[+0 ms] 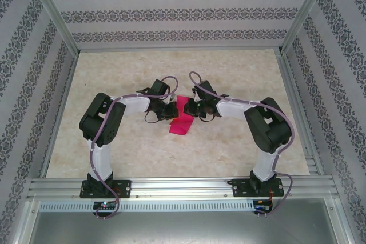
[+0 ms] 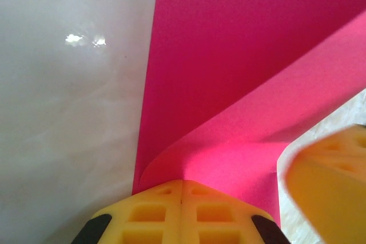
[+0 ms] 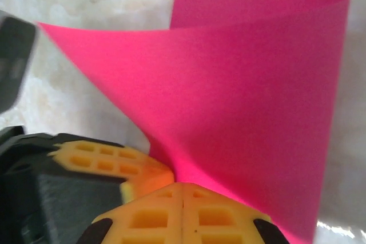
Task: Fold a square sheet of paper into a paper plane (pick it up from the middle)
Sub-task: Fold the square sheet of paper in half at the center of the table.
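At mid-table, left gripper (image 2: 182, 188) and right gripper (image 3: 182, 189) pinch the square sheet of paper (image 3: 246, 101).

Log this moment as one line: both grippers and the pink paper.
left gripper: shut on square sheet of paper | right gripper: shut on same sheet | sheet: bent over itself, bend rounded, not flattened

Bright even light, glare on table (image 2: 83, 40), soft close-ups

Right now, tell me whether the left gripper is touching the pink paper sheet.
Touching. In the left wrist view the shut jaws of the left gripper pinch the curled pink paper sheet, no gap.
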Robot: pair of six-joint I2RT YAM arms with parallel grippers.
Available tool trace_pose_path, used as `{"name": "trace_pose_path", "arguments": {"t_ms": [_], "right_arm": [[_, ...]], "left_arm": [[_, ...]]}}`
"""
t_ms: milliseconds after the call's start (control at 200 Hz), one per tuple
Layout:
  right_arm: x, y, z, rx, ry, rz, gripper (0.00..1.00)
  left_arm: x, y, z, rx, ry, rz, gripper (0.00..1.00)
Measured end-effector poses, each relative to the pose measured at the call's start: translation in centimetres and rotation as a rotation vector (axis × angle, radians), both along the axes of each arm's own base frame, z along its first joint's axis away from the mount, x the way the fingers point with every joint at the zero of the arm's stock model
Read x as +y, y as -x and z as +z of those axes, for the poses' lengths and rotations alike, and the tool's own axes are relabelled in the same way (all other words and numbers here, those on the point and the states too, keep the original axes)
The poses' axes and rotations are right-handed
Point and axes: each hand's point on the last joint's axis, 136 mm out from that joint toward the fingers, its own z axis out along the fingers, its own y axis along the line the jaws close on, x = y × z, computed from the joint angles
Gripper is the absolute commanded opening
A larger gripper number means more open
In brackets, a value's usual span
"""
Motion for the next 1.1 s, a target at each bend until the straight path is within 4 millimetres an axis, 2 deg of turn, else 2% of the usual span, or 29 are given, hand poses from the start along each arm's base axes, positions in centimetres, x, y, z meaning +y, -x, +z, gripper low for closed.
{"name": "trace_pose_path", "arguments": {"t_ms": [150, 440, 545, 639, 754, 834, 944, 1014, 1099], "right_arm": [[-0.5, 0.1, -2.0, 0.04, 0.02, -0.008, 0.01], [-2.0, -0.5, -2.3, 0.037, -0.074, -0.024, 0.01], [-3.8, -1.4, -2.2, 0.037, -0.089, -0.066, 0.01], [-6.2, -2.5, -1.9, 0.025, -0.058, -0.134, 0.01], [-7.8, -3.4, -0.3, -0.018, -0.035, -0.188, 0.02], [-7.0, -3.3, 1.5, -0.06, -0.047, -0.17, 0.02], [-4.4, -2.8, 3.3, -0.099, -0.073, -0.109, 0.02], [-2.9, -2.6, 3.5, -0.101, -0.083, -0.077, 0.02], [-1.6, -2.7, 2.5, -0.082, -0.083, -0.051, 0.02]], "left_arm": [[0.0, 0.0, 0.0, 0.0, 0.0, 0.0, 0.0], [0.0, 0.2, -0.1, 0.002, -0.001, -0.003, 0.0], [-0.1, 0.1, -0.1, -0.001, 0.0, -0.005, 0.0], [-0.1, 0.1, -0.1, -0.001, -0.001, -0.005, 0.0], [-0.1, 0.1, -0.1, -0.001, 0.0, -0.005, 0.0], [-0.1, 0.1, -0.1, -0.001, 0.0, -0.005, 0.0], [-0.2, 0.1, -0.1, -0.002, 0.0, -0.005, 0.0], [-0.2, 0.1, -0.1, -0.002, 0.0, -0.005, 0.0], [-0.2, 0.1, -0.1, -0.002, 0.0, -0.005, 0.0]]}}
